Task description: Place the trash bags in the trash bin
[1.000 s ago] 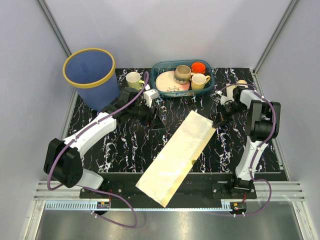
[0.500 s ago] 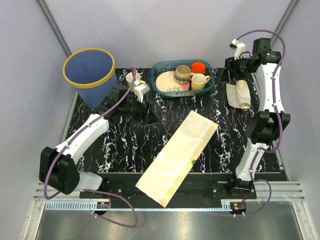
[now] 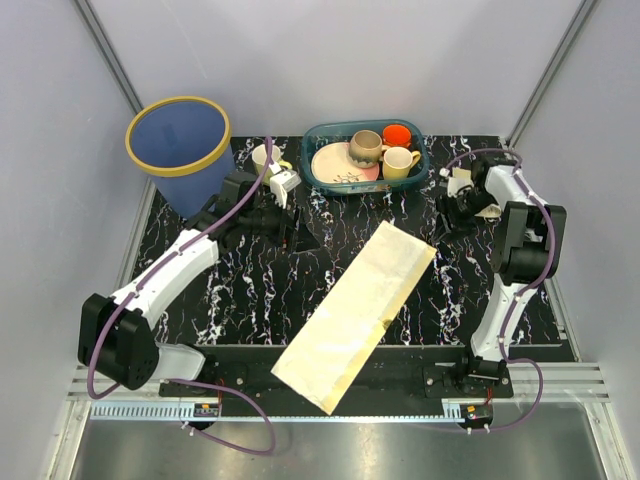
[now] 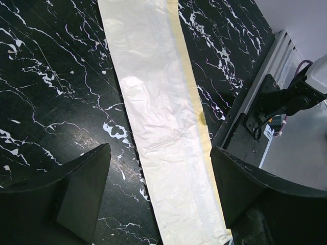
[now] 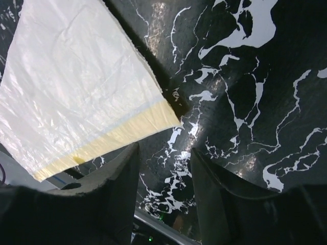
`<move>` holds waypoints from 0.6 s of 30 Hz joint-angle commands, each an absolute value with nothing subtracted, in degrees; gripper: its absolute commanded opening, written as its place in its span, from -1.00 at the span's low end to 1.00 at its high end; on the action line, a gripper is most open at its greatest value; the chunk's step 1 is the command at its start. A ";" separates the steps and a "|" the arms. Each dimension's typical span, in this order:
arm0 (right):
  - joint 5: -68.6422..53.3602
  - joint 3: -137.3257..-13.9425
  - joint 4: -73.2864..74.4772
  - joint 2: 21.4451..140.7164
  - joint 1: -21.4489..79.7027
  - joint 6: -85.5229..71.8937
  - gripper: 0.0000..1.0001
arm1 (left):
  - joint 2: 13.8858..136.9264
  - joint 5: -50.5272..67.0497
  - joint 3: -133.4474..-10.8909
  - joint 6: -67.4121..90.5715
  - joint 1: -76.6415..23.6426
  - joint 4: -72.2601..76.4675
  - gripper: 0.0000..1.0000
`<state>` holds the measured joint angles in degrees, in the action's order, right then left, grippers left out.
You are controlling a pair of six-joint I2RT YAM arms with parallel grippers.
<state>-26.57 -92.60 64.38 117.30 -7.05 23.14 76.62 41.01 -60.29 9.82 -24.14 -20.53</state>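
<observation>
Grey walls (image 3: pixel 350 60), black marbled table (image 3: pixel 270 290): a flat cream trash bag (image 3: pixel 355 315) lies before left gripper (image 4: pixel 159 150) and right gripper (image 5: pixel 164 153), jaws parted, empty.

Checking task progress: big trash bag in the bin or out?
Out. The large trash bag lies flat across the table, well apart from the upright trash bin.

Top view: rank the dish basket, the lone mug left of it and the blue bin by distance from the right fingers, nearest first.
1. dish basket: back centre, just left of and behind the right fingers.
2. lone mug: back, left of the basket.
3. blue bin: back-left corner, farthest.
</observation>
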 commanded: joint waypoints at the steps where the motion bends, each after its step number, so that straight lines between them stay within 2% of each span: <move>1: -25.57 -90.53 58.36 118.29 -6.77 22.15 0.04 | 76.99 43.59 -60.82 11.07 -24.08 -17.40 0.64; 12: -26.46 -85.87 53.80 120.76 -5.19 23.20 0.03 | 77.61 43.51 -60.65 11.69 -24.08 -16.70 0.63; 18: -25.40 -82.79 50.45 120.76 -3.25 22.76 -0.23 | 77.43 43.68 -60.38 11.87 -24.08 -16.52 0.63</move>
